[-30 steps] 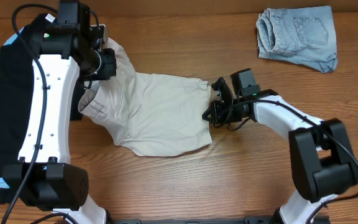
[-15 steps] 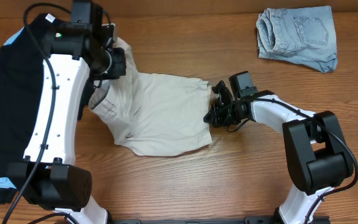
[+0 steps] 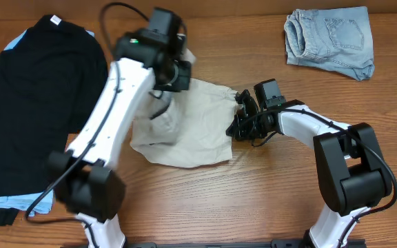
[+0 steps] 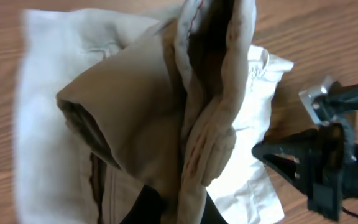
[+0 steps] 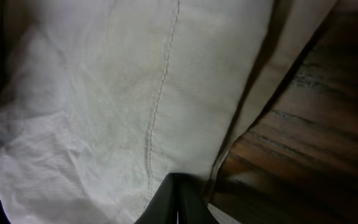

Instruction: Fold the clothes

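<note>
The beige khaki shorts (image 3: pixel 193 131) lie in the middle of the table, partly doubled over. My left gripper (image 3: pixel 176 69) is shut on their waistband and holds it lifted above the rest of the cloth. In the left wrist view the waistband (image 4: pixel 210 93) hangs bunched from my fingers (image 4: pixel 169 208). My right gripper (image 3: pixel 240 118) is at the shorts' right hem. Its fingers (image 5: pixel 178 186) are closed together on the edge of the pale fabric (image 5: pixel 104 93).
A black T-shirt (image 3: pixel 40 103) lies spread at the far left with a light-blue piece (image 3: pixel 38 204) under its lower edge. The smaller denim shorts (image 3: pixel 331 41) lie at the back right. The right arm (image 4: pixel 319 158) shows in the left wrist view.
My left arm has swung right with the waistband, carrying the shorts' left part over toward the middle. The black T-shirt is now uncovered. The right gripper has stayed at the hem.
</note>
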Available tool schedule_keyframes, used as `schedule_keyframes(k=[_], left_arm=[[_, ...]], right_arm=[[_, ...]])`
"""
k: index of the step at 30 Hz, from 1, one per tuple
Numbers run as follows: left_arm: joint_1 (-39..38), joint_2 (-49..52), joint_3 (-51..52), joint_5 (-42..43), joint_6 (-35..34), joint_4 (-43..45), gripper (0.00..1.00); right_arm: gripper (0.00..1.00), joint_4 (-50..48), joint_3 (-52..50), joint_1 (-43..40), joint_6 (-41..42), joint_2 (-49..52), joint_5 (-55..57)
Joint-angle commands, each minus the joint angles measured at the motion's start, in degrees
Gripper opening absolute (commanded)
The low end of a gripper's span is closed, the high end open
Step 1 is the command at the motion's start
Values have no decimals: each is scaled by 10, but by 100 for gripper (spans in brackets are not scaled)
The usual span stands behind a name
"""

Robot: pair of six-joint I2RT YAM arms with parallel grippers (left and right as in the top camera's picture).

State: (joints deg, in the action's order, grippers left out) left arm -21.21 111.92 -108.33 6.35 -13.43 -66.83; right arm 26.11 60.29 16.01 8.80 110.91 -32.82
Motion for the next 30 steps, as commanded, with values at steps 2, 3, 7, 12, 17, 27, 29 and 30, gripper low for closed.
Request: schedule_keyframes(k=[2, 3, 7, 12, 17, 27, 29, 30], left_arm=[[-30, 61, 0, 23, -35, 36, 13], [-36, 70, 0, 34, -35, 47, 27], [-54, 96, 0, 58, -35, 80, 43], [-59, 90, -17, 85, -31, 94, 47], [-46, 84, -113, 81, 17, 14, 58], [19, 80, -307, 13, 88, -140, 81], [35, 80, -307, 6, 92, -149, 82], [44, 80, -306, 5, 92, -152, 82]], right_arm=[[4, 3, -2, -4, 0, 3, 19], [4, 3, -2, -4, 0, 3, 18], [4, 1, -2, -9, 7, -6, 10], [4, 4, -2, -41, 34, -54, -5], [32, 30, -2, -72, 47, -115, -7], [100, 31, -2, -40, 27, -123, 9], [100, 29, -2, -20, 28, -109, 37], [100, 29, -2, -7, 28, -99, 57]])
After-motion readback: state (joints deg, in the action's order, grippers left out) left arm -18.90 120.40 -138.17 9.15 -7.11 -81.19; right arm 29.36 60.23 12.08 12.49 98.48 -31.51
